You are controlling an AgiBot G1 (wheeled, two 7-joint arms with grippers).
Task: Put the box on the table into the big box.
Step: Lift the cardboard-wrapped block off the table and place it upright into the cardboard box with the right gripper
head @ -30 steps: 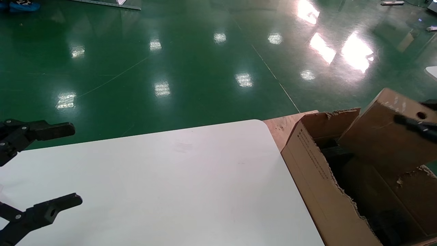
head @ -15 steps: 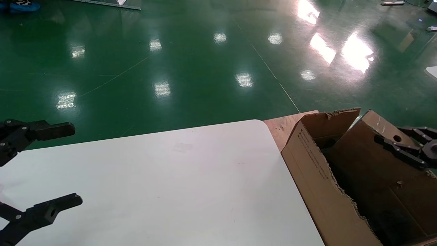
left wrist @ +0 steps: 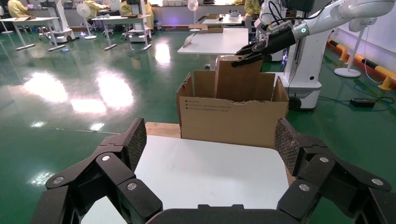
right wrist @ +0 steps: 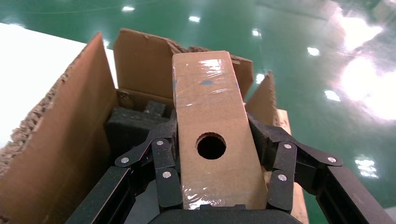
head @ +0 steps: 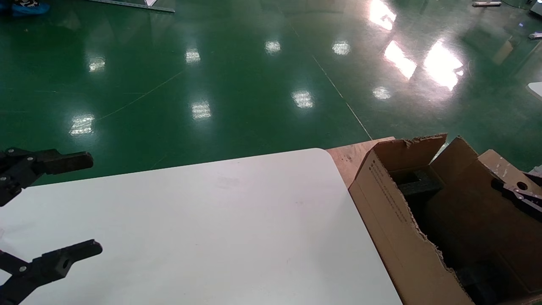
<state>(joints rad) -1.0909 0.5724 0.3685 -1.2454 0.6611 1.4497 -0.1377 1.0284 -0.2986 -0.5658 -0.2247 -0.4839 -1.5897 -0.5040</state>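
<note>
across the head view one white table (head: 203, 228) with a rounded corner fills the lower left, and beyond its corner a single brown wooden board (head: 349, 154) pokes out, with glossy green floor (head: 211, 76) behind

just beside the table's right edge stands one big box (head: 394, 220), a brown corrugated carton with ragged torn flaps and small print down its near side; two black foam blocks show inside it from the head view, and the right wrist view shows black foam (right wrist: 135, 126) low in the carton too

there are two grippers. the left gripper (head: 74, 205) hangs over the table's left part, well apart from the carton, its two fingers spread wide with nothing between them. the right gripper (head: 518, 192) is at the carton's far right, clamped on the one small box (head: 478, 212)

the box is an oblong of brown cardboard, held partly down inside the big box and tilted, its upper end above the carton rim. the head view shows only a dark finger across it near its one round hole

the right wrist view shows the box (right wrist: 212, 135) end on, its narrow face glossy as if wrapped in clear film, with both fingers (right wrist: 163, 172) pressed on its sides

the left wrist view alone shows the carton (left wrist: 233, 109) from the table side, the box (left wrist: 238, 77) sticking up out of it with the right gripper (left wrist: 245, 53) on top
</note>
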